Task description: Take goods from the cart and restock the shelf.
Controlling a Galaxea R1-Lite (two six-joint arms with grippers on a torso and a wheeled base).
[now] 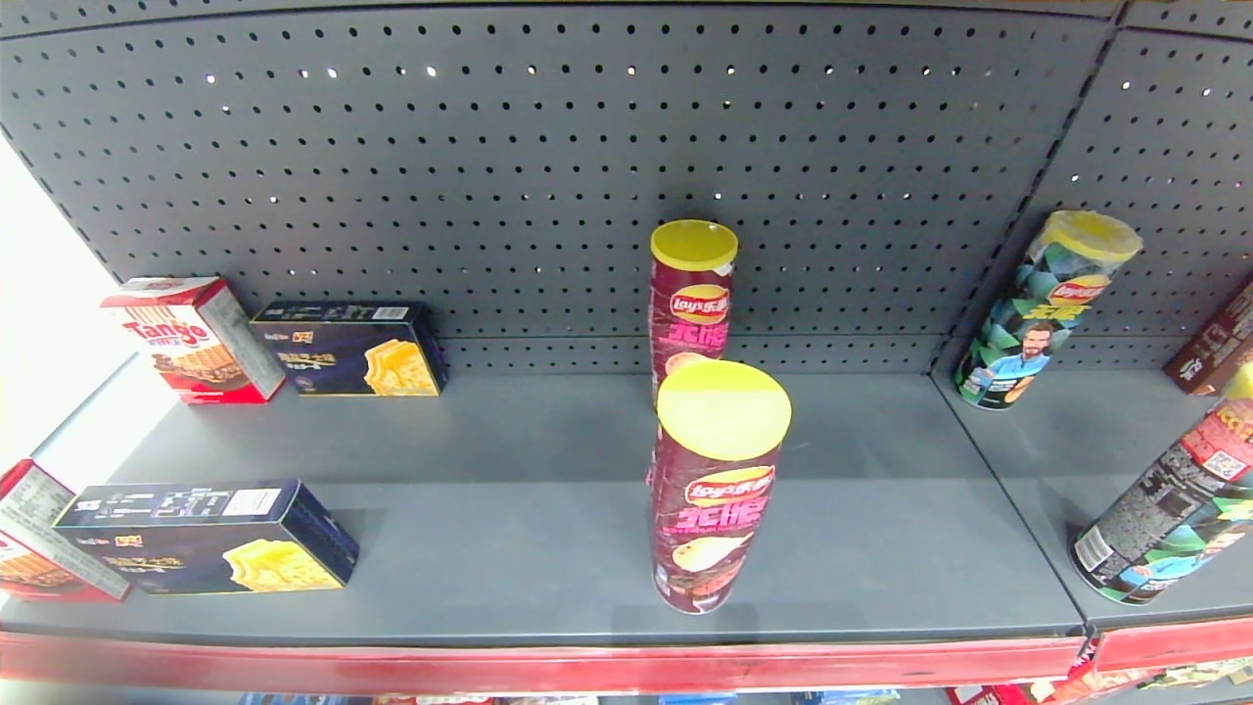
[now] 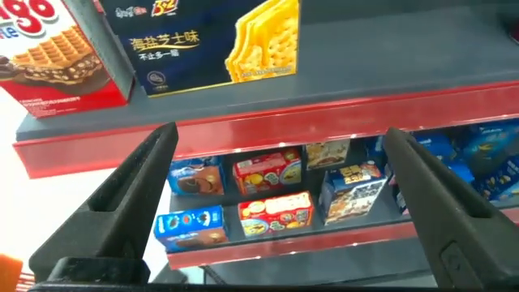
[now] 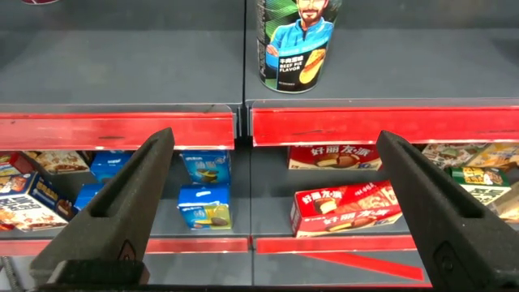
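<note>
**aisle_lurker:** Using the front maroon can (image 1: pixel 719 490) as the marker, where does all the stock sit?

**pegboard_pete:** That can stands upright mid-shelf (image 1: pixel 509 548), near the front lip. Going left to right:

- Far left of it at the front, a red wafer box (image 1: pixel 39 548) is cut off by the frame. It looks like it's touching a dark blue cracker box (image 1: pixel 210 539).
- Left and further back, by the pegboard (image 1: pixel 548 147), a second wafer box (image 1: pixel 191 338) stands just beside a second cracker box (image 1: pixel 352 348).
- Straight behind the marker is its twin, the back maroon can (image 1: pixel 691 294), also upright.
- Right of it, past the shelf seam, the back green can (image 1: pixel 1043 313) is up by the pegboard.
- The front green can (image 1: pixel 1165 519) is near the lip, well to the right of the marker.
- A dark red box (image 1: pixel 1214 348) peeks in at the far right edge.

**aisle_lurker:** And the grippers?

**pegboard_pete:** The left gripper (image 2: pixel 280 203) has its jaws spread wide with nothing between them. It hangs out in front of the red edge strip (image 2: pixel 243 130), lower than the marker and off to its left, under the front cracker box. The right gripper (image 3: pixel 276 203) is the same, jaws wide apart and empty. It's out front, lower than the marker and to its right, beneath one of the green cans, though I can't tell which. Both look onto small snack boxes (image 2: pixel 272 195) on the lower shelf.
</note>
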